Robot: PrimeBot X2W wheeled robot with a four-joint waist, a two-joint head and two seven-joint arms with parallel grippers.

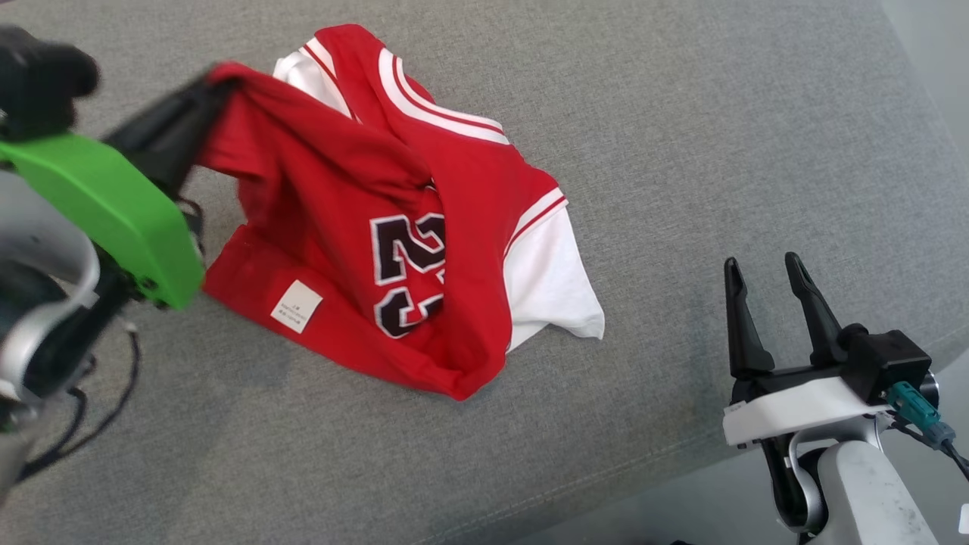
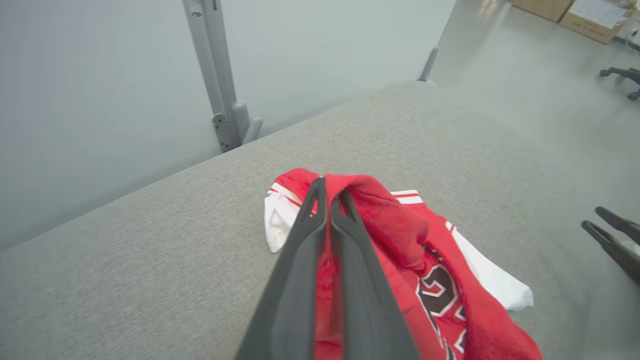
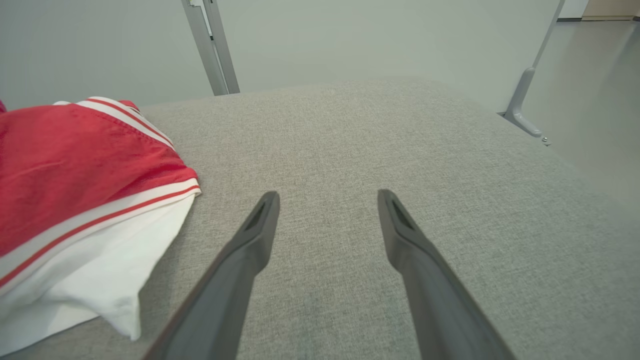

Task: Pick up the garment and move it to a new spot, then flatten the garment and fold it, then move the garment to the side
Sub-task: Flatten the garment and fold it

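Observation:
The garment (image 1: pixel 394 227) is a red jersey with white sleeves, white stripes and a dark number, lying crumpled on the grey fabric surface (image 1: pixel 681 151). My left gripper (image 1: pixel 216 83) is shut on a red edge of the garment at its upper left and holds that edge lifted. Along that arm's own fingers, the garment (image 2: pixel 400 240) shows pinched at my left gripper (image 2: pixel 330 187). My right gripper (image 1: pixel 761 266) stands open over bare fabric to the right of the garment, apart from it. In the right wrist view the garment (image 3: pixel 75 185) lies left of my open right gripper (image 3: pixel 327 197).
A grey metal post (image 2: pixel 215 75) and a second bracket (image 3: pixel 525 100) stand beyond the surface's far edge. The near edge of the surface (image 1: pixel 643 469) runs by my right arm. Cardboard boxes (image 2: pixel 585 15) and a chair base (image 2: pixel 625 80) stand on the floor far off.

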